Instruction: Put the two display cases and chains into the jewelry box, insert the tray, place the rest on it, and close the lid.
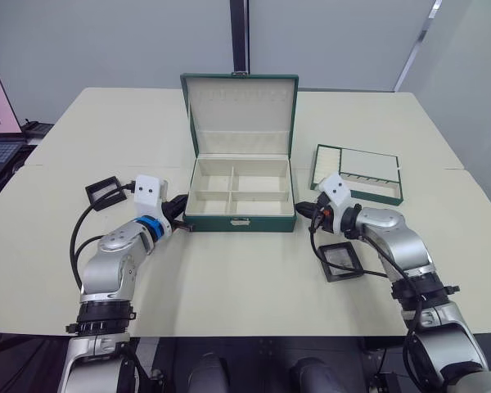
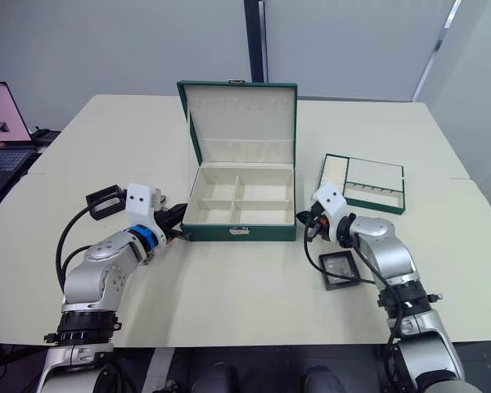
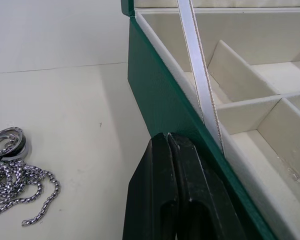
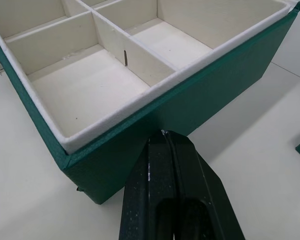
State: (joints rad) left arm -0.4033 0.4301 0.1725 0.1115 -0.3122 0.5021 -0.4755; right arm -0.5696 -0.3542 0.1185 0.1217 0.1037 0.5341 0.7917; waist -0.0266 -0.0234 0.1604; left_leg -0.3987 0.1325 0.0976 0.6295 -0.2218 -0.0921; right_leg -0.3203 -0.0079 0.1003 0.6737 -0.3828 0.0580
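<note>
While the jewelry box [image 1: 240, 195] sits open and empty mid-table, the display cases [image 1: 341, 260] remain outside, so loading hasn't begun. Beside the chains [image 3: 17, 185], the left gripper [image 3: 169, 145] is closed, empty. Against the box's corner, the right gripper [image 4: 165, 142] is likewise closed; next it must open over a case.

The box [image 1: 239, 219] has a dark green, finely grained leatherette skin and a matt cream, felt-like lining, with a small shiny metal latch [image 1: 240, 222]. The chains [image 3: 16, 185] are bright polished metal links. Both pincers, left [image 3: 168, 145] and right [image 4: 163, 141], look like smooth, slightly glossy black plastic. The table [image 1: 229, 286] is smooth, matt and pale.
</note>
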